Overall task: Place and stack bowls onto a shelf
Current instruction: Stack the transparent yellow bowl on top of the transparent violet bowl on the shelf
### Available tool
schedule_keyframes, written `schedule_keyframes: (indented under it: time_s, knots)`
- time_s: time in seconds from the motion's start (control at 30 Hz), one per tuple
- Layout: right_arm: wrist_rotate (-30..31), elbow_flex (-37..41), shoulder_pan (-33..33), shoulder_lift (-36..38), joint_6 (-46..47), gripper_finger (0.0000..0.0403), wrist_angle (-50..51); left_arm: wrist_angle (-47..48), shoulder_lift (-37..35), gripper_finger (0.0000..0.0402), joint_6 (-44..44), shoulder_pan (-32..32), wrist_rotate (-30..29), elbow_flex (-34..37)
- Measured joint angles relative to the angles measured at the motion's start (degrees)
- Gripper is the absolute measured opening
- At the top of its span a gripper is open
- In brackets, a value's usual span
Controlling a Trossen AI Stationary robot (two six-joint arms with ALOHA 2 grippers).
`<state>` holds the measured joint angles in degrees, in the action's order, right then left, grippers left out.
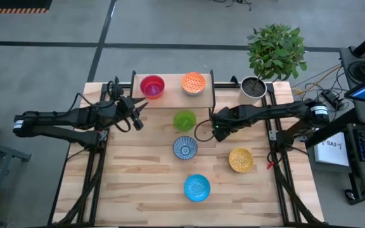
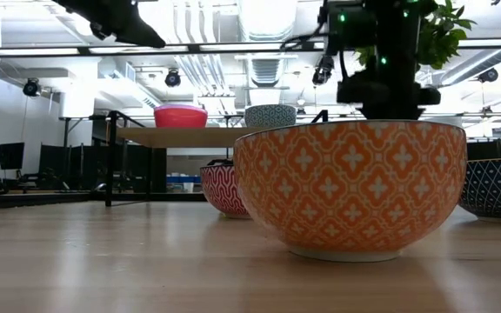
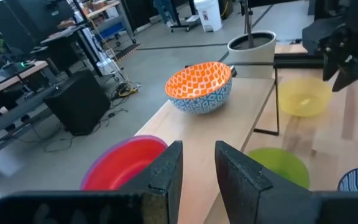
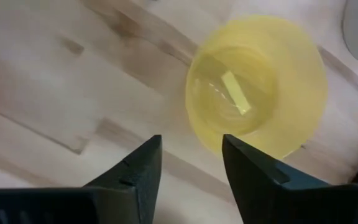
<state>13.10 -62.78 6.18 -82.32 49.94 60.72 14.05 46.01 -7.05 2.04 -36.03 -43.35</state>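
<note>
The shelf (image 1: 173,99) stands at the table's far edge. On its top board sit a red bowl (image 1: 152,86) with a purplish rim (image 3: 124,163) and an orange-inside, blue-patterned bowl (image 1: 194,83) (image 3: 200,86). My left gripper (image 1: 139,110) (image 3: 197,167) is open and hovers just left of the red bowl. My right gripper (image 1: 217,128) (image 4: 190,163) is open and points down over a translucent yellow bowl (image 4: 257,84) (image 3: 302,96), which rests on the table beside the shelf. A green bowl (image 1: 184,120), a blue-white bowl (image 1: 185,147), a gold bowl (image 1: 241,159) and a light blue bowl (image 1: 197,187) rest on the table.
A grey plant pot (image 1: 253,87) stands at the shelf's right end, close behind my right arm. In the low view an orange-patterned bowl (image 2: 350,187) fills the foreground, with a red-patterned bowl (image 2: 224,189) behind it. The table's near-left part shows bare wood (image 1: 132,183).
</note>
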Motion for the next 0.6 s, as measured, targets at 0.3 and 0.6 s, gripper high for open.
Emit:
schedule_keyframes:
  time_s: [0.3, 0.6]
  knots:
    - [0.4, 5.8, 1.5, -0.5, -0.9, 0.0159, -10.1, 0.1, 0.1, 0.0077, -1.0, 0.0, 0.0, 0.0]
    - [2.6, 8.0, 2.1, -5.9, -3.3, 0.0129, -13.7, 0.1, 0.2, 0.0077, -1.0, 0.0, 0.0, 0.0]
